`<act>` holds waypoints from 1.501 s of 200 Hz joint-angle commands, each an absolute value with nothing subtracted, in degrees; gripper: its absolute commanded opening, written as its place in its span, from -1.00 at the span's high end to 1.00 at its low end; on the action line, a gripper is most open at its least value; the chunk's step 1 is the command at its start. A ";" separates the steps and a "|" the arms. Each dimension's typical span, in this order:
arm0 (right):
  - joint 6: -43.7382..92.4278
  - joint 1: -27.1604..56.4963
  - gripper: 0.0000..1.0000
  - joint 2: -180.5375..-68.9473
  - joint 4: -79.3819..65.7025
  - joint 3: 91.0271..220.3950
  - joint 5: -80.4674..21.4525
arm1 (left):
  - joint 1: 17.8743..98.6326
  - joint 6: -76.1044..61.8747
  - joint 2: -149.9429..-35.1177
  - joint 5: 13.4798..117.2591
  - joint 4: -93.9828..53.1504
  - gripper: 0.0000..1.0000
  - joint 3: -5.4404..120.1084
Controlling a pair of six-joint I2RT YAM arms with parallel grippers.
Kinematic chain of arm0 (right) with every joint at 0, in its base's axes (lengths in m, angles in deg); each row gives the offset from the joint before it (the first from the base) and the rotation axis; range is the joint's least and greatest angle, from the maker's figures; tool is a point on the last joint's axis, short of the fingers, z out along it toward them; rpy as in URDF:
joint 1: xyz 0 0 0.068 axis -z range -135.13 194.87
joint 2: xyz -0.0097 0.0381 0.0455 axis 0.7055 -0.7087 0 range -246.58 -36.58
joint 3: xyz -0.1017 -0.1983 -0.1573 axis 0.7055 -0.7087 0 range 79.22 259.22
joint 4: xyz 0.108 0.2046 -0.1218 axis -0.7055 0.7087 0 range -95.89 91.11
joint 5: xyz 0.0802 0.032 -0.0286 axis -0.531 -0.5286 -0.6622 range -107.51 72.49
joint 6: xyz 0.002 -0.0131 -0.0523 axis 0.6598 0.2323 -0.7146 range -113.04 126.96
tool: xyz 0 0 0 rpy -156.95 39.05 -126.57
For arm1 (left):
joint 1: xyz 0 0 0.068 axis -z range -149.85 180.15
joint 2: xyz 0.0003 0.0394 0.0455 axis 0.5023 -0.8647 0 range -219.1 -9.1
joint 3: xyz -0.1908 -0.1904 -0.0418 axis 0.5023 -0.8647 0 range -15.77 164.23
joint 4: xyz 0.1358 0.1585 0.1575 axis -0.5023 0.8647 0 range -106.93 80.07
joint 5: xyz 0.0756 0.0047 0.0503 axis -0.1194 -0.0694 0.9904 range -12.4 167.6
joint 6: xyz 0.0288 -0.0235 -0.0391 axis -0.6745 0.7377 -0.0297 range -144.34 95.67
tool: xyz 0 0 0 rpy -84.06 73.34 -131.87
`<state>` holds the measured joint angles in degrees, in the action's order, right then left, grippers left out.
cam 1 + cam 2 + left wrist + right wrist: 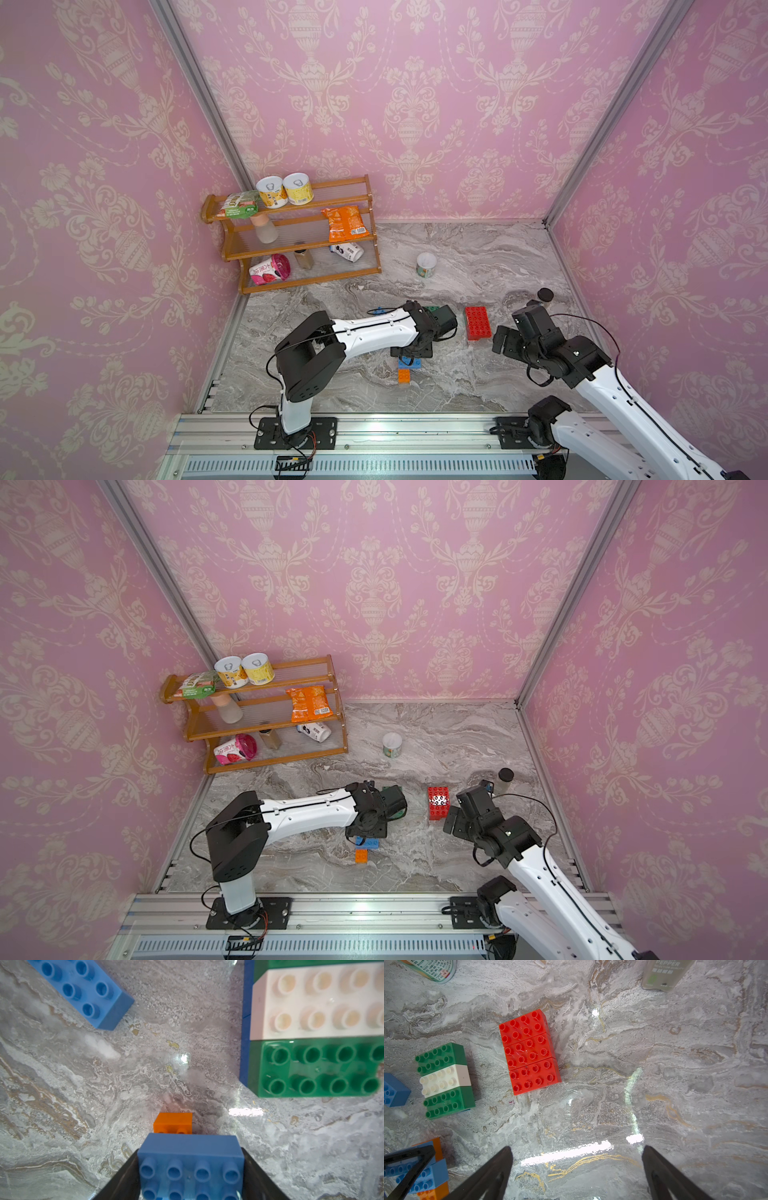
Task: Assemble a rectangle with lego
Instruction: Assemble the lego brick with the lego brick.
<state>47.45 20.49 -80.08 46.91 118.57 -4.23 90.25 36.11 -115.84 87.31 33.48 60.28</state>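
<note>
Three pink damask walls (pixel 395 104) box in a grey marble-look tabletop (pixel 478 257). Wooden rack (pixel 365 195) at 10 o'clock, two tins (pixel 272 192) on its top shelf. Legible writing: "PEPPER" on a bottle (pixel 664 972). Lego count:
- three red bricks (pixel 529 1051) joined, 3 o'clock of centre
- green-and-white block (pixel 444 1080): two green, one white
- one loose blue brick (pixel 83 989)
- one orange brick (pixel 404 376) showing from above

Left gripper (pixel 190 1150) clamps a blue brick (pixel 190 1163) at 6 o'clock, orange just beside. Right gripper (pixel 577 1147) gapes wide, empty.

Wooden rack (pixel 332 203) holds 2 tins (pixel 297 189), orange snack packet (pixel 345 223).
</note>
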 commanded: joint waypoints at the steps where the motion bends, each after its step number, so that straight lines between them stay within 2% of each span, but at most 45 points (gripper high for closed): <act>1: 47.04 20.81 -0.99 -79.75 46.32 117.49 -4.04 | 89.91 34.64 -117.39 86.44 33.83 0.67 61.04; 300: 47.04 21.01 -0.99 -79.47 46.19 117.37 -4.11 | 89.98 34.33 -117.20 85.96 34.36 0.67 61.33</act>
<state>47.45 20.75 -80.08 46.23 117.98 -4.23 90.25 34.84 -117.52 86.64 33.52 61.46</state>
